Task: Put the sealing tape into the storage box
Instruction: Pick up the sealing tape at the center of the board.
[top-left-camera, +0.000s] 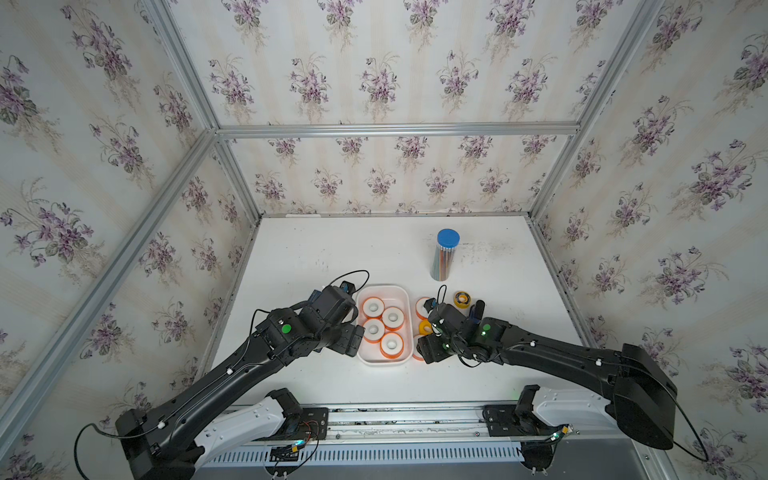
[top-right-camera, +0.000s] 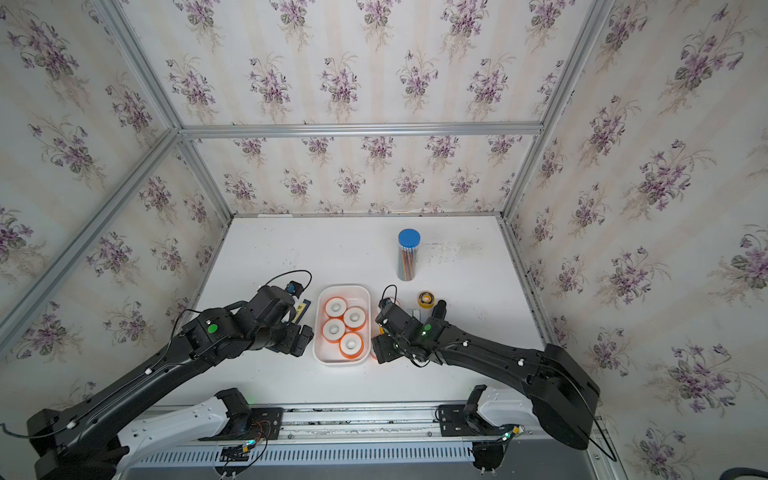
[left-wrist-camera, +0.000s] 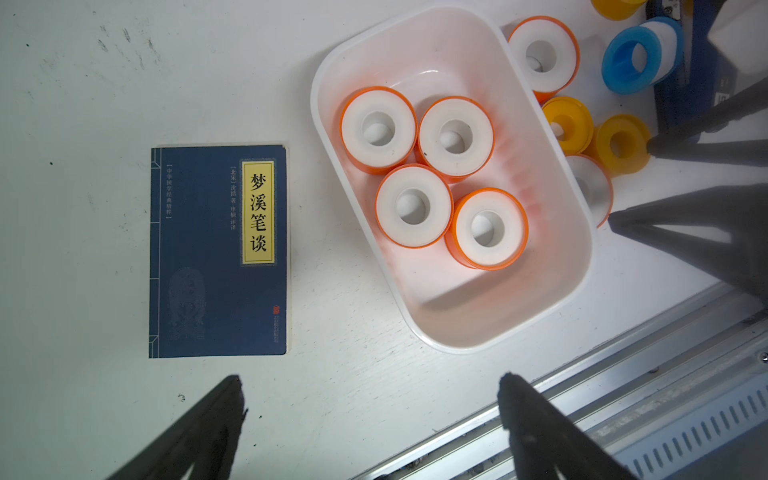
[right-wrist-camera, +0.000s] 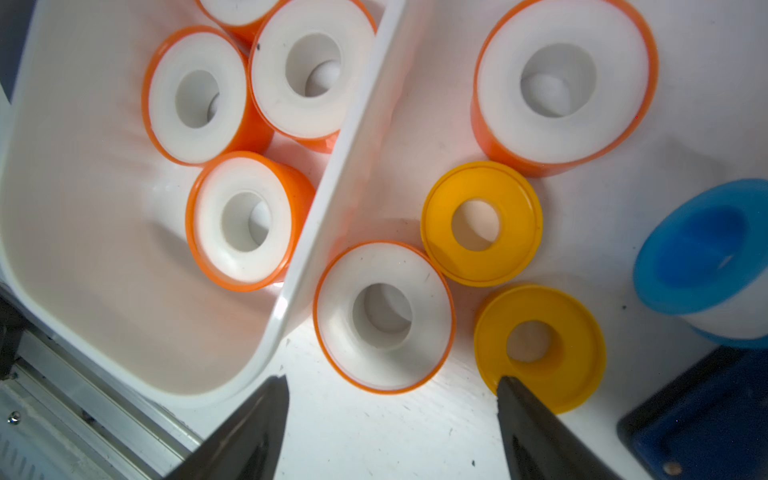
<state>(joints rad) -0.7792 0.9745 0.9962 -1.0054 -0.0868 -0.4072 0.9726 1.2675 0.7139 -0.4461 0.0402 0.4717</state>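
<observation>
Four orange-rimmed rolls (left-wrist-camera: 378, 126) are packed in the box (left-wrist-camera: 490, 332), with bare floor at its end toward the front rail. Both tools are seen released and empty. The left tool (left-wrist-camera: 370, 378) is held over clear tabletop (left-wrist-camera: 353, 415) between book (left-wrist-camera: 216, 249) and box. The right tool (right-wrist-camera: 392, 379) is spread over a fifth roll (right-wrist-camera: 384, 318) just beside the box wall, with yellow rolls (right-wrist-camera: 540, 349) and a blue roll (right-wrist-camera: 702, 257) crowded alongside. A black-yellow roll (top-left-camera: 461, 298) is shown in both top views.
</observation>
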